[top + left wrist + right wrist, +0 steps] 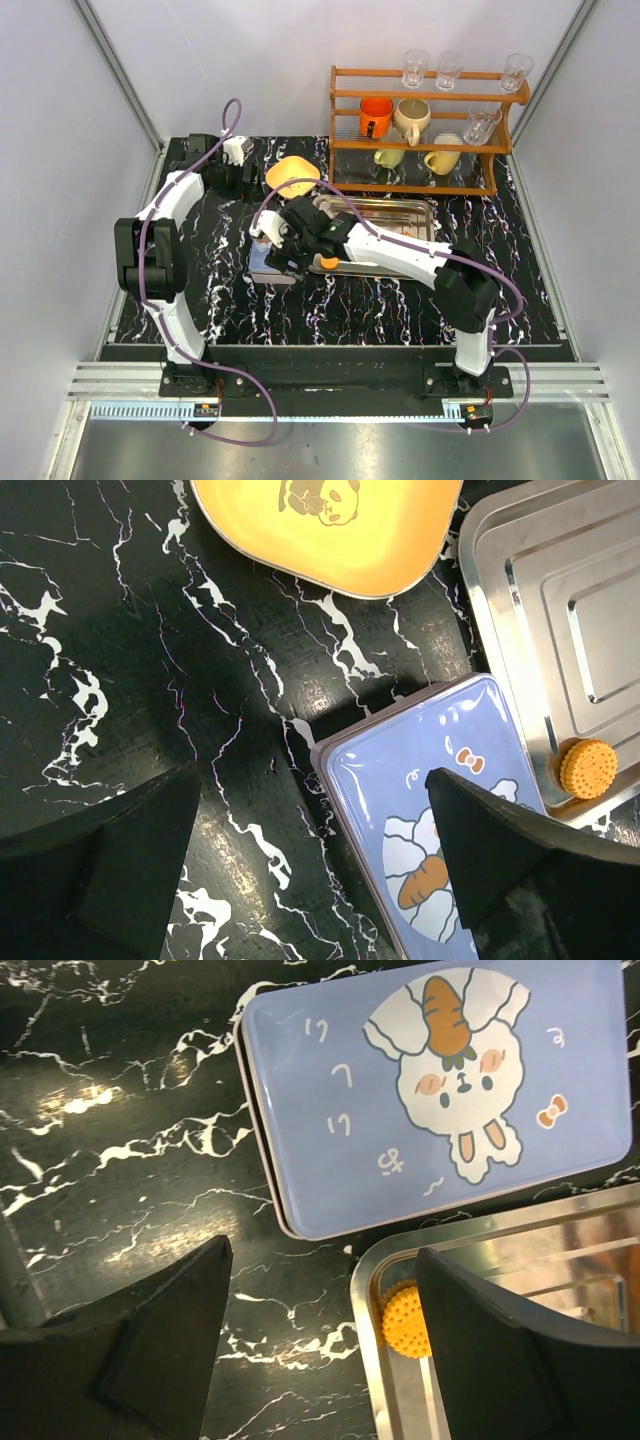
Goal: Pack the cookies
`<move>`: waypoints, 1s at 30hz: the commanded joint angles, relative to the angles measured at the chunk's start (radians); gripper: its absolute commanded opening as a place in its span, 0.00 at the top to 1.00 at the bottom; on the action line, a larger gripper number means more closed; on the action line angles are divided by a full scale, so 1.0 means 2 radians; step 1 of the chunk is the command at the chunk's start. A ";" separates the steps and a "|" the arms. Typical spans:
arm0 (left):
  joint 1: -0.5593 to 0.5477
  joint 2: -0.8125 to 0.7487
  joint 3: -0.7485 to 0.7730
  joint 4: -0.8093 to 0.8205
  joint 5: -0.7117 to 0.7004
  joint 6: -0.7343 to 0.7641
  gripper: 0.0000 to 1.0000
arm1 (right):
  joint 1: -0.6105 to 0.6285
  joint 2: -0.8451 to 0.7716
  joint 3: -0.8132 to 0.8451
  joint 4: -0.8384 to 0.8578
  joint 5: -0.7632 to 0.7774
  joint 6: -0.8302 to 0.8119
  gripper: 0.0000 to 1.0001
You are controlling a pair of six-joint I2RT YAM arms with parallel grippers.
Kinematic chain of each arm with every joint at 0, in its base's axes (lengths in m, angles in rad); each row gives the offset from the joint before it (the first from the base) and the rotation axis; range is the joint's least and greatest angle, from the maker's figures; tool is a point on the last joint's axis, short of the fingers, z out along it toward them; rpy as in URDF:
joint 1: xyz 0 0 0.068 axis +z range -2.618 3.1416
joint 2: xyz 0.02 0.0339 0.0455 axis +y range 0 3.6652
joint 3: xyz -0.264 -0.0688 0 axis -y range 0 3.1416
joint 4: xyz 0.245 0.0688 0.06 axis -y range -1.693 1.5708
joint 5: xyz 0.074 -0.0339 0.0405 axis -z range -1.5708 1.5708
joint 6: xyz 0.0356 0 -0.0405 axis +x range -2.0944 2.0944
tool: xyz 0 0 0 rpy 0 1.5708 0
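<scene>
The black two-finger left gripper (310, 820) is hovering, jaws spread wide, at twelve o'clock from its base, the matching right gripper (320, 1290) hanging parted at ten o'clock.

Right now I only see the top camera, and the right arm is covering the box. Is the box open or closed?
Observer: Closed. The right wrist camera looks straight down on the blue box, and its top is shut flat.
Operator: There's an orange dot next to the arm. Is that a cookie?
Observer: Yes. It's a round, bumpy orange cookie lying in the corner of the metal tray, just beside the box.
</scene>
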 commanded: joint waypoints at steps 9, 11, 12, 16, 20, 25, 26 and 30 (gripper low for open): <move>0.000 0.025 0.038 0.007 -0.007 -0.012 0.01 | 0.055 0.051 0.042 0.012 0.128 -0.074 0.09; 0.000 0.028 0.043 0.007 -0.006 -0.014 0.01 | 0.064 0.065 0.047 0.019 0.147 -0.084 0.09; 0.000 0.031 0.046 0.007 -0.008 -0.014 0.01 | 0.065 0.069 0.047 0.022 0.149 -0.086 0.09; -0.003 0.040 0.056 0.006 -0.009 -0.015 0.01 | 0.070 0.084 0.056 0.028 0.160 -0.088 0.09; -0.007 0.048 0.062 0.004 -0.009 -0.015 0.01 | 0.077 0.098 0.052 0.041 0.182 -0.099 0.10; -0.008 0.060 0.068 0.005 -0.005 -0.019 0.01 | 0.090 0.104 0.033 0.065 0.205 -0.111 0.11; -0.008 0.061 0.069 0.005 -0.003 -0.021 0.01 | 0.093 0.105 0.029 0.070 0.213 -0.114 0.12; -0.012 0.068 0.072 0.005 -0.001 -0.022 0.01 | 0.112 0.108 -0.001 0.107 0.245 -0.130 0.14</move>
